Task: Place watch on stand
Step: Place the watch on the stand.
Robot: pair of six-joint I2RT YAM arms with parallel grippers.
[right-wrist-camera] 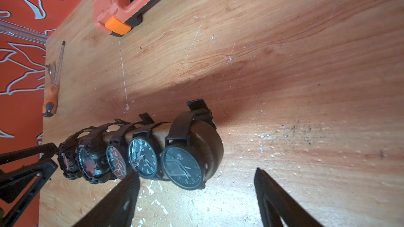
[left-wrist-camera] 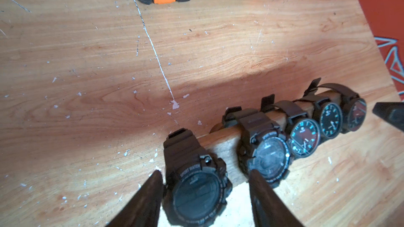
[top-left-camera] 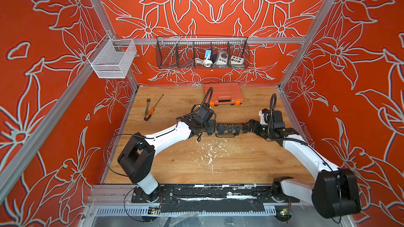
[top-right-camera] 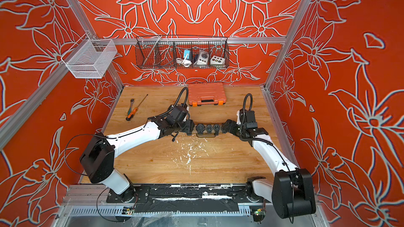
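The stand (top-left-camera: 226,136) is a dark wooden bar (left-wrist-camera: 220,143) lying across the middle of the table, with several black watches strapped along it. A black sport watch (left-wrist-camera: 196,188) sits at the bar's left end, its strap apparently looped over the wood. My left gripper (left-wrist-camera: 205,173) straddles this watch: one finger (left-wrist-camera: 150,191) touches its side, the other (left-wrist-camera: 262,193) stands off with a gap, so it is open. At the bar's right end my right gripper (right-wrist-camera: 196,172) is open wide, with the last round-faced watch (right-wrist-camera: 182,169) just ahead of its fingers. Both top views show the left gripper (top-left-camera: 211,127) and the right gripper (top-right-camera: 225,127) facing each other along the bar.
An orange tool case (top-left-camera: 223,94) lies at the back of the table. A screwdriver (top-left-camera: 153,108) and a small wrench (top-left-camera: 147,105) lie at the back left. A dark wire basket (top-left-camera: 202,52) and a white mesh basket (top-left-camera: 112,58) hang from the frame rails.
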